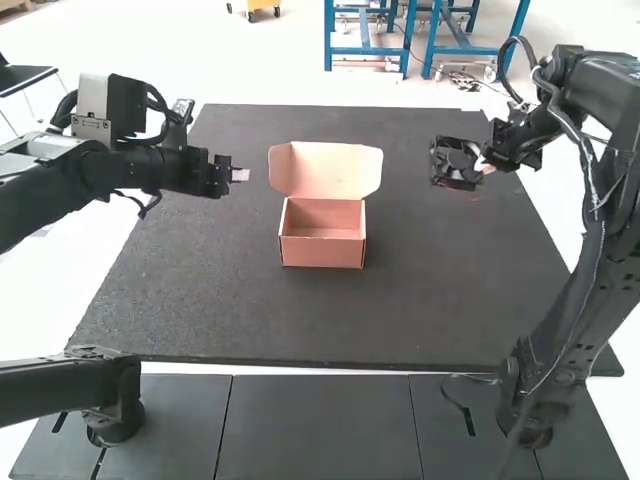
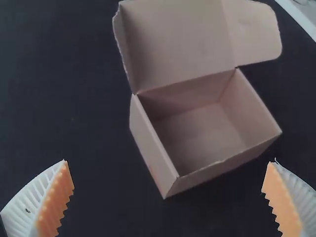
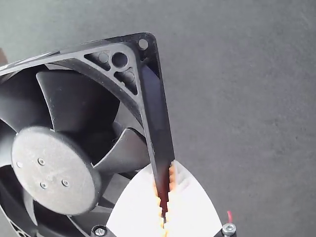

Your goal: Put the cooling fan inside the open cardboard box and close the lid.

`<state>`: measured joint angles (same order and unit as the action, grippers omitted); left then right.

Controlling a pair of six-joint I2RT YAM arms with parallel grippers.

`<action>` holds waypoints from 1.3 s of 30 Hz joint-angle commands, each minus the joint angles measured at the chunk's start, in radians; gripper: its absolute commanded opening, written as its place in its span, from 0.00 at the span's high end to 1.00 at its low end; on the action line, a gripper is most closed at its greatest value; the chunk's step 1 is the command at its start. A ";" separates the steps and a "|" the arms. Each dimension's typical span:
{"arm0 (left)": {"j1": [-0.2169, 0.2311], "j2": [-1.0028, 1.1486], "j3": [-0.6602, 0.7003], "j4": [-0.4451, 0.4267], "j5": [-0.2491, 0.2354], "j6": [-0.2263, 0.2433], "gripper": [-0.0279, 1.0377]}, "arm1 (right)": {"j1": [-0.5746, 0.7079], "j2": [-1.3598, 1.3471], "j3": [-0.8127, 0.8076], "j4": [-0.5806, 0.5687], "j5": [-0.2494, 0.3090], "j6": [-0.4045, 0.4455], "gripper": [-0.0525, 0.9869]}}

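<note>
Up at the right end effector, the cooling fan hangs clear above the surface, pinched by one wall of its frame between the orange pads, clenched tight on that thin edge. Square black plastic frame, screw holes at the corners, curved blades round a flat hub, a bit of red lead showing by the wrist. My read: light and stiff, smooth enough to swivel in an edge pinch, with the blades the part to spare, so the outer frame is the place to hold it, and that's where the grip sits. Past the fan from that end effector, well apart and lower, the cardboard box stands on the surface, empty, lid upright and open. On the box's other side the left end effector hovers, fingers spread wide, holding nothing
</note>
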<state>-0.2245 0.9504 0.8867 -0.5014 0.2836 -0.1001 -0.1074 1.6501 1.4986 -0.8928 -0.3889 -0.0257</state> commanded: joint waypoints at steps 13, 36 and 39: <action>-0.007 -0.025 0.018 -0.068 -0.004 0.068 0.13 | 0.310 -0.147 0.045 -0.001 -0.074 0.188 0.97; -0.007 -0.029 0.003 -0.042 -0.119 0.105 0.13 | 0.600 -0.042 -0.029 0.109 -0.059 0.271 0.97; -0.007 -0.029 0.001 -0.037 -0.119 0.105 0.13 | 0.618 0.000 -0.014 0.118 -0.059 0.270 0.97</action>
<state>-0.2249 0.9478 0.8867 -0.5488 0.1787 -0.0105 0.4919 1.6314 1.4460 -0.7883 -0.4374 0.2337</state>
